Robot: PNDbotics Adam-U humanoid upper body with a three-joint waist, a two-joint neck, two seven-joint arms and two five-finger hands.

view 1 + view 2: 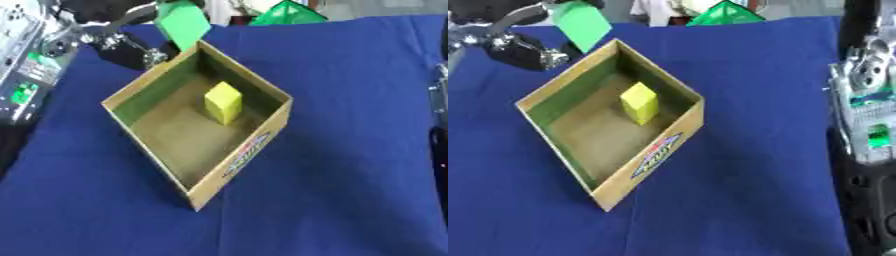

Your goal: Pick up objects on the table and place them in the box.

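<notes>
One cardboard box [234, 167] sits open-topped in the middle of the bench [350, 200], turned cornerwise so that one corner points toward the near edge. Its walls are plain brown card, thin and straight, with a blue and red printed logo on the outer near-right wall; the inner far-left wall looks greenish. The bench is covered with a deep blue cloth, smooth and matte, with only faint creases.

Inside the box, a yellow block [223, 102] stands on the floor toward the far corner. It is a clean-edged cuboid with flat faces, about as tall as wide, its top face paler than its sides.

At the far left, the left hand [131, 47], black with silver joints, reaches in from the upper-left corner and holds a green block [182, 22], flat-faced and angular, just above and beyond the box's far corner. Its fingers seem curled about the block, though the contact itself is blurred.

Beyond the far edge of the cloth a green pyramid-like shape [726, 14] with dark edges shows in part.

The right arm shows at the right edge as silver and black machinery; I cannot tell what state the right hand is in.
</notes>
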